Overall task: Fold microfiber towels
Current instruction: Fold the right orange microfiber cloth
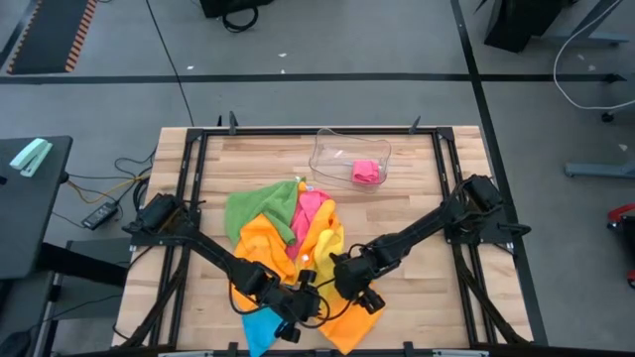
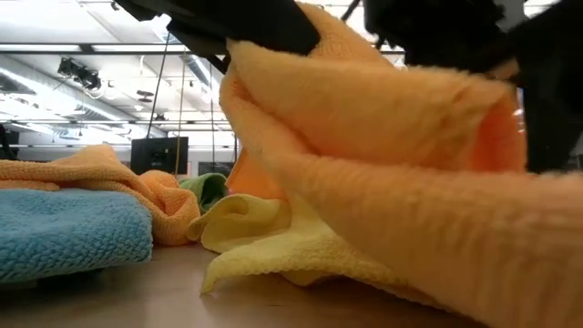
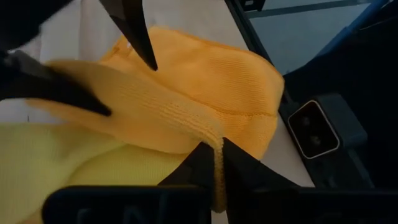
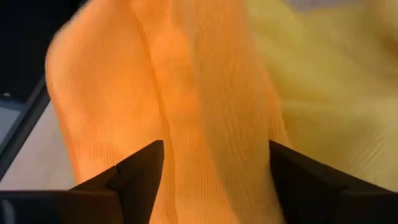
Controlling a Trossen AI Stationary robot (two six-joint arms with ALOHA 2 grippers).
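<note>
My left gripper (image 3: 214, 165) is pinching the edge of the orange towel (image 3: 205, 93) near the desk's (image 1: 427, 288) front edge, beside the yellow towel (image 2: 273, 246). My right gripper (image 4: 214, 165) hangs spread wide over the same orange cloth.

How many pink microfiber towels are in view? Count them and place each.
2. One folded pink microfiber towel lies inside the clear plastic tray; another pink towel sits in the central pile. More may be hidden underneath.
</note>
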